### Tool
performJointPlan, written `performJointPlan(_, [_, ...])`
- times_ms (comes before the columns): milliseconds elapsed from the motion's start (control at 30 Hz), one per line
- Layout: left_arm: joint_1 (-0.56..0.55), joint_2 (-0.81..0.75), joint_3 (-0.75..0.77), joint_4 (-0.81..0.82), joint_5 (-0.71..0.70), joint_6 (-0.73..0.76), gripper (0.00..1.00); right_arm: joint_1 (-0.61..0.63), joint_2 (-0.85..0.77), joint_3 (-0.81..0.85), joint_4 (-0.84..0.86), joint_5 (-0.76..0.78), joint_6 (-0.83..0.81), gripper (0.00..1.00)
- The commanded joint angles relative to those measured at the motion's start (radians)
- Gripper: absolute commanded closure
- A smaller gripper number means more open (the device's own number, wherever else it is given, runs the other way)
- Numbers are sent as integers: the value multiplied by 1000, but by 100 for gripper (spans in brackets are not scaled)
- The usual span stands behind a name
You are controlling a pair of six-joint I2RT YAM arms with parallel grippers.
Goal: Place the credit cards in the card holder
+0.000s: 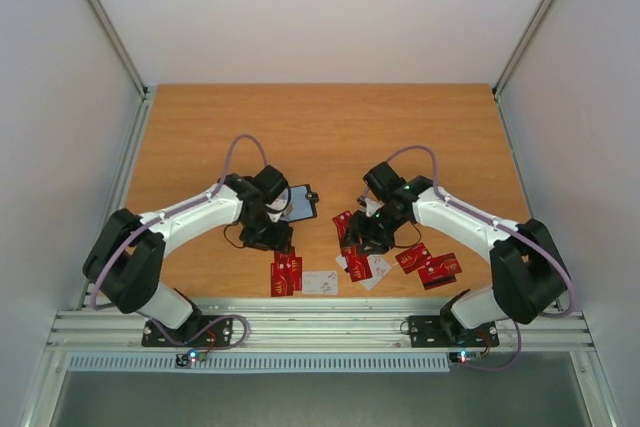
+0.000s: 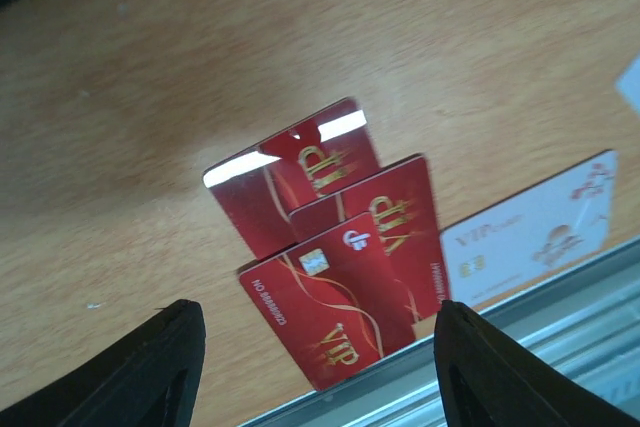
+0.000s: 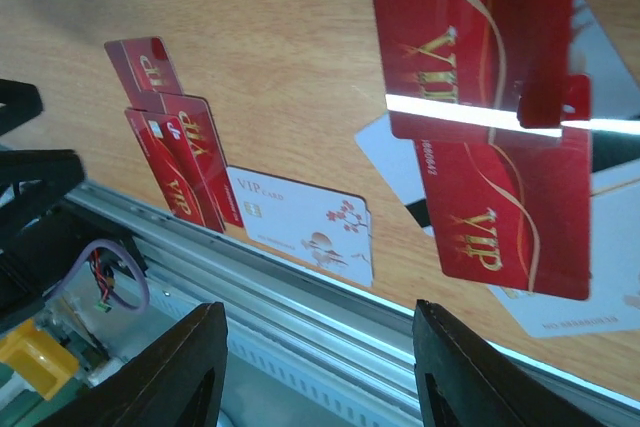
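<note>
Left pincer hangs low over the table. Its two black fingers stand well apart and nothing is held between them. Right in front of it, in the middle of the left wrist view, lies a little pile of red credit cards, flat and fanned one over another. From above, the pile looks longer up and down the frame than across. The card holder looks open, and in the top view it lies just up and to the right of that same arm's wrist. So I think the left arm is the nearer one, both to this pile and to the holder. A white card sits just beside the pile on its right. The metal rail at the table's edge runs close along the pile's lower side, and that could make it hard to slip a finger under a card. Right pincer is open too and holds nothing. It hangs over its own scatter of red cards and pale ones, a bit farther from the holder.
</note>
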Motion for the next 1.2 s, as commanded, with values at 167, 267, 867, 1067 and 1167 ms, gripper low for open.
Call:
performJointPlan(167, [0, 67, -59, 124, 21, -45, 36, 36, 43, 76, 4, 10, -7, 48])
performJointPlan(267, [-1, 85, -54, 125, 39, -40, 36, 36, 47, 82, -6, 16, -15, 48])
performJointPlan(867, [-12, 119, -102, 112, 111, -8, 37, 36, 48, 82, -13, 34, -14, 48])
performJointPlan(1067, [-24, 114, -109, 97, 123, 4, 37, 36, 44, 76, -7, 41, -4, 48])
performJointPlan(1167, [-30, 114, -106, 84, 122, -1, 37, 35, 44, 73, -3, 42, -1, 48])
